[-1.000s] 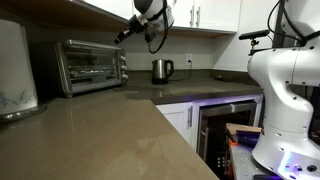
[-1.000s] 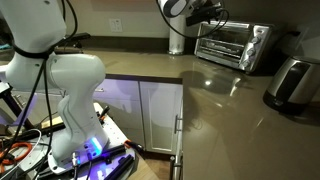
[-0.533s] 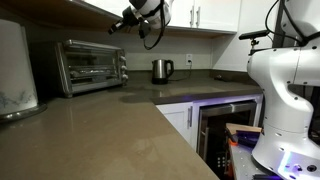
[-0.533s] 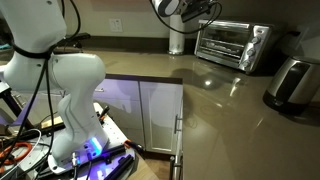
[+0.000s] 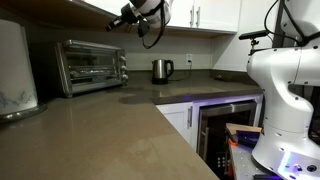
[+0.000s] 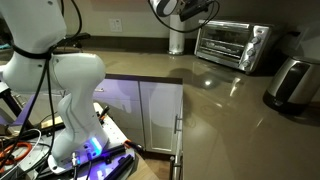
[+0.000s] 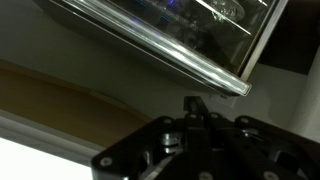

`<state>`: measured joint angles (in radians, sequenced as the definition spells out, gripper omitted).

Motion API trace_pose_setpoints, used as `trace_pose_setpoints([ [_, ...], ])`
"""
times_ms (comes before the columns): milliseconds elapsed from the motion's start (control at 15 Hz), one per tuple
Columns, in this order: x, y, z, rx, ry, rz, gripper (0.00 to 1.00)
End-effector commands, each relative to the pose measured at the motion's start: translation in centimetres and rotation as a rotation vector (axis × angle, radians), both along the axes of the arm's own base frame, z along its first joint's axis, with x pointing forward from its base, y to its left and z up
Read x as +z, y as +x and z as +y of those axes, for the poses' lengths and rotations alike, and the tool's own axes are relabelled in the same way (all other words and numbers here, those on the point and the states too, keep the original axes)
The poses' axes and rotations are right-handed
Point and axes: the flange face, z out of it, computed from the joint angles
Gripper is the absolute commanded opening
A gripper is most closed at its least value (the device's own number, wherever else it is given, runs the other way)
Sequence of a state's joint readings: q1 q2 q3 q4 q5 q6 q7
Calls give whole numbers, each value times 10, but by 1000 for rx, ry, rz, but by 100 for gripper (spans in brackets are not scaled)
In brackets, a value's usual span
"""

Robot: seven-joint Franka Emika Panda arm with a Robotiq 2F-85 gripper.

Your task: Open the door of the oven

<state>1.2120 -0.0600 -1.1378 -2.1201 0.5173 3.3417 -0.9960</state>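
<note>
The oven (image 5: 90, 66) is a small steel toaster oven at the back of the counter, also in the other exterior view (image 6: 232, 45). Its glass door (image 5: 86, 68) (image 6: 222, 42) stands closed. My gripper (image 5: 113, 23) (image 6: 212, 9) hangs in the air above and in front of the oven, near the upper cabinets, touching nothing. In the wrist view the door's silver bar handle (image 7: 160, 52) runs slantwise above my gripper (image 7: 192, 103), with the glass and wire racks (image 7: 205, 18) beyond it. The fingers look shut and empty.
A steel kettle (image 5: 162, 70) (image 6: 294, 83) stands beside the oven. A white paper towel roll (image 5: 14, 70) is at the counter's near end; it also shows in an exterior view (image 6: 290, 82). A dark-glass built-in appliance (image 5: 225, 125) sits under the counter. White upper cabinets (image 5: 205, 14) hang just behind my arm.
My gripper has risen and moved sideways toward the oven's side of the counter. The oven door has not moved.
</note>
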Motion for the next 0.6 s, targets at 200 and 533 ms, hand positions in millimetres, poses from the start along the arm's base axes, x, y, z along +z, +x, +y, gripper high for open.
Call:
trace_pose_setpoints([
  [200, 6, -1, 7, -12, 37, -31, 0],
  [533, 22, -2, 9, -60, 87, -111, 0],
])
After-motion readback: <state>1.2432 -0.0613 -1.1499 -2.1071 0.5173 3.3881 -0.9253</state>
